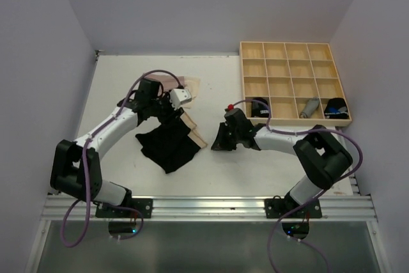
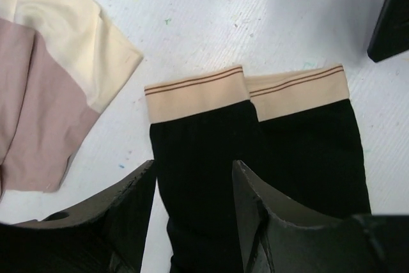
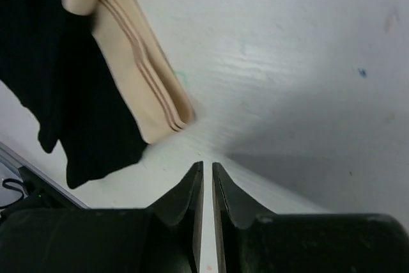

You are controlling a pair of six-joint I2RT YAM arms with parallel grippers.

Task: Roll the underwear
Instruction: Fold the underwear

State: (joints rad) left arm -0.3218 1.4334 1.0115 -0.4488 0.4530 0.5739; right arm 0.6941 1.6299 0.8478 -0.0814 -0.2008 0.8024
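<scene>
The black underwear [image 1: 167, 146] lies flat on the white table, with its two beige striped bands [image 1: 193, 130] folded back at the far right edge. My left gripper [image 1: 169, 114] hangs well above its far part. In the left wrist view the gripper [image 2: 193, 165] is open, with black cloth [image 2: 211, 158] lying between its fingers [image 2: 137, 190]. My right gripper [image 1: 218, 140] is just right of the bands. Its jaws are shut and empty [image 3: 208, 165], with the band [image 3: 137, 87] ahead on the left. Pale beige-pink underwear [image 1: 180, 83] lies beyond, and also shows in the left wrist view [image 2: 45, 87].
A light wooden tray [image 1: 295, 51] of square compartments stands at the back right. Its near row holds a black roll [image 1: 259, 107], a grey roll [image 1: 310, 107] and a dark roll [image 1: 335, 108]. Walls close in the table on three sides.
</scene>
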